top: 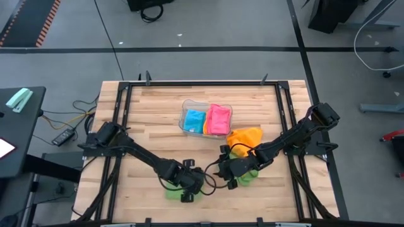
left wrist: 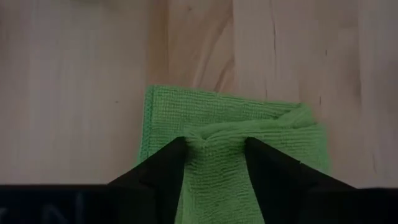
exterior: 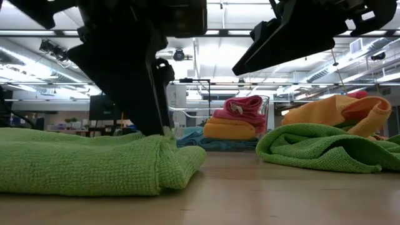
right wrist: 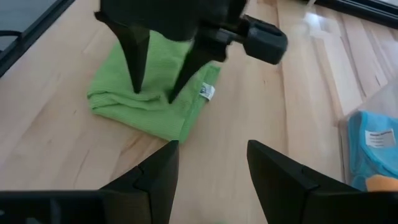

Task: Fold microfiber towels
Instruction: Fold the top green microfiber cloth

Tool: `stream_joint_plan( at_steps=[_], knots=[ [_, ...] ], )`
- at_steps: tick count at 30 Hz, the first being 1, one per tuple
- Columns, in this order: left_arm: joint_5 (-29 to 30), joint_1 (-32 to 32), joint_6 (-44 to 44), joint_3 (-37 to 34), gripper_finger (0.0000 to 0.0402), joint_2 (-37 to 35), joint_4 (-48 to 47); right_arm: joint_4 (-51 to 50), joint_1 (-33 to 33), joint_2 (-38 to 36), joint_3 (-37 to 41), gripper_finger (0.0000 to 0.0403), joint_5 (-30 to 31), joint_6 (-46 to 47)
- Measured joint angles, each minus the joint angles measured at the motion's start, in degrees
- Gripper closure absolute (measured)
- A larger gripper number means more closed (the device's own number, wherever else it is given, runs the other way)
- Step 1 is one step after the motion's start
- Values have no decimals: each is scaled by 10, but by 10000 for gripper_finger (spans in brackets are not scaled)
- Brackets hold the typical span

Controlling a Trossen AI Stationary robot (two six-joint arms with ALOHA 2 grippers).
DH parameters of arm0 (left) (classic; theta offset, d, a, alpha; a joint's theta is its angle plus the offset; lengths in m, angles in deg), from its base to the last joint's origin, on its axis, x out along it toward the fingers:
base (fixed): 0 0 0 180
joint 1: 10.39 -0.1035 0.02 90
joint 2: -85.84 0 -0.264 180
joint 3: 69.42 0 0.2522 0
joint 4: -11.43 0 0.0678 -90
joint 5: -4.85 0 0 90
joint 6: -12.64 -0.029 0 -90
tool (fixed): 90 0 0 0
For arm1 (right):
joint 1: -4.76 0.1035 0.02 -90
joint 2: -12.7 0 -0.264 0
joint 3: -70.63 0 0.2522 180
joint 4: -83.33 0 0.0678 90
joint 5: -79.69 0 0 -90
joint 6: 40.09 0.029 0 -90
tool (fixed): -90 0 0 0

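I have the table [top: 158, 107] under both arms. The green towel [right wrist: 152, 102] lies folded on it, directly below my left gripper [left wrist: 214, 152], whose fingers, still apart, are closing on the cloth, I think to lift or crease the fold. The long side of the towel runs across the fingers. My right gripper [right wrist: 208, 165] waits just beside with fingers apart and empty, facing the left one.

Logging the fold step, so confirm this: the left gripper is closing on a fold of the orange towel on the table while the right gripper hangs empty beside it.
Wrong colour. The left gripper is closing on a fold of the green towel, not an orange one; the left wrist view shows the cloth lying between its parted fingers. The right gripper does hang empty beside it, as the right wrist view shows.
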Motion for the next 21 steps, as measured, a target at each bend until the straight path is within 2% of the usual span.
stream_joint_plan(
  at_steps=[5, 12, 15, 19, 21],
  knots=[
    [-1, -2, -20, 0, 274, 0, 2, -2, 0, 0, 0, 205, 4, 4],
    [-1, 3, -22, 6, 386, -3, -6, -2, 0, 0, 0, 205, 4, 4],
    [18, 11, -22, 24, 384, -10, -23, -2, 0, 0, 0, 205, 4, 4],
    [82, 35, -6, 70, 379, -16, -96, -9, 0, 0, 0, 205, 20, 4],
    [91, 52, 0, 93, 386, -16, -126, -10, 0, 0, 0, 205, 29, 4]
  ],
)
